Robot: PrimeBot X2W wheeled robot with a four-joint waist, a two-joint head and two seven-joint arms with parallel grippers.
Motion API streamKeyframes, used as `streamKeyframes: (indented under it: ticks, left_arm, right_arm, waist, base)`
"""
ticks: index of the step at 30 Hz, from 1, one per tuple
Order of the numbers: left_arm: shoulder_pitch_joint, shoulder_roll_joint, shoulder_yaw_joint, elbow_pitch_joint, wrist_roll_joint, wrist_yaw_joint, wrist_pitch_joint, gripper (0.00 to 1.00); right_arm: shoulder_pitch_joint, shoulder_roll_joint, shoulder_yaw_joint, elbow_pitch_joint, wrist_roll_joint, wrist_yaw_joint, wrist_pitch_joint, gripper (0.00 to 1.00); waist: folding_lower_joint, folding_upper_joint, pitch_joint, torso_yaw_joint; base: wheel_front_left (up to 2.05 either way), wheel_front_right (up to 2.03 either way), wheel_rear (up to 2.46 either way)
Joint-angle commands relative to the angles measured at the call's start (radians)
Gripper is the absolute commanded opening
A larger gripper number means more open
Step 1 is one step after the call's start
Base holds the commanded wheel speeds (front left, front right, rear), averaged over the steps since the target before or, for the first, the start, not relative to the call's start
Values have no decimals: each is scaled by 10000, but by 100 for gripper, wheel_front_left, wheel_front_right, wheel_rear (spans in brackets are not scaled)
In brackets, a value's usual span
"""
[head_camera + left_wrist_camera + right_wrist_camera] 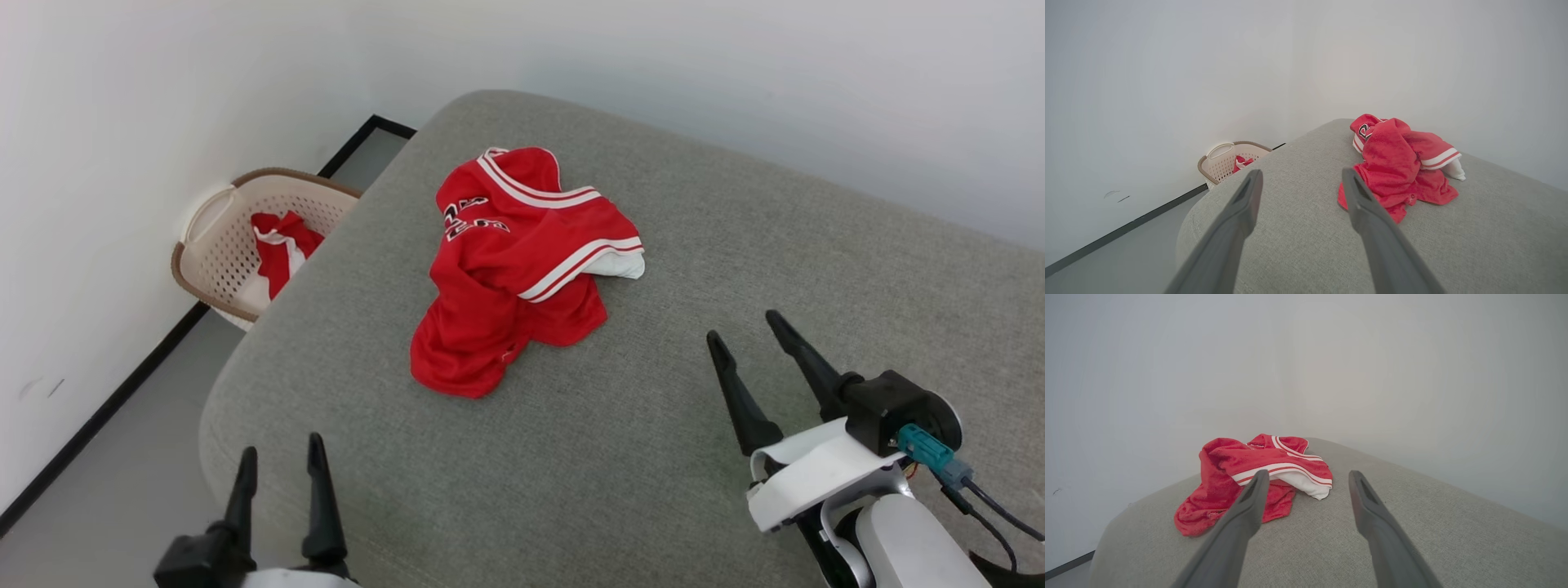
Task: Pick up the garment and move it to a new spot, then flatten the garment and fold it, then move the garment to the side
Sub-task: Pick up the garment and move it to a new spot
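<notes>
Two grippers: I have the left gripper point(281, 443) and the right gripper point(742, 325) both spread wide and empty, poised over the grey cushion point(735, 245); neither clasps anything
Garment: the garment point(514, 261) lies in a crumpled red heap on the cushion, ahead of both grippers and between their two lines of reach; it touches neither
From the left gripper: ahead and off to the right of the fingers; the plain red hem is the part closest to it
From the right gripper: ahead and off to the left; the white sleeve and striped trim face this side
Long axis: runs roughly away from me, striped collar at the far end, hem at the near end, slanting slightly leftward as it comes toward me
Nearer arm: the right, by my reckoning, since it stands further forward; the left sits back by the cushion's near edge; the margin is not large
Step in hand: the pick-up is not yet begun, as I judge it
Bystander: a pale basket point(204, 245) holding more red cloth stands on the floor, well apart, beyond and left of the left gripper
</notes>
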Motion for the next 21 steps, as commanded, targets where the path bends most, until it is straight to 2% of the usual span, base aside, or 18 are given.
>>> streamKeyframes:
  ticks: [1,6,10,14,17,18,21]
  left_arm:
    - [144,-4,-116,-124,-28,152,-5,100]
    - [311,-3,-445,-303,-22,418,-5,100]
    - [288,-3,-553,-303,-1,403,-5,100]
    - [-56,-6,-648,-54,161,52,-5,100]
    - [-618,56,-836,399,498,-428,-5,100]
    - [-618,56,-836,399,498,-428,-5,100]
    - [-1716,205,-1112,1130,755,-966,-5,100]
  right_arm:
    - [-109,-125,213,37,185,1,-9,100]
    - [-43,-366,456,-28,550,1,-9,100]
    - [107,-431,496,-134,659,1,-9,100]
    - [342,-414,287,-308,622,1,-9,100]
    - [660,-368,-52,-528,511,1,-9,100]
    - [660,-368,-52,-528,511,1,-9,100]
    - [1098,-272,-546,-862,385,1,-9,100]
  waist:
    - [0,0,-63,-11]
    - [0,0,-183,-43]
    - [0,0,-212,-67]
    - [0,0,-233,-139]
    - [0,0,-240,-224]
    - [0,0,-240,-224]
    - [0,0,-202,-318]
  base:
    - [0,0,0]
    - [0,0,0]
    - [0,0,0]
    - [0,0,0]
    - [0,0,0]
    - [0,0,0]
    - [0,0,0]
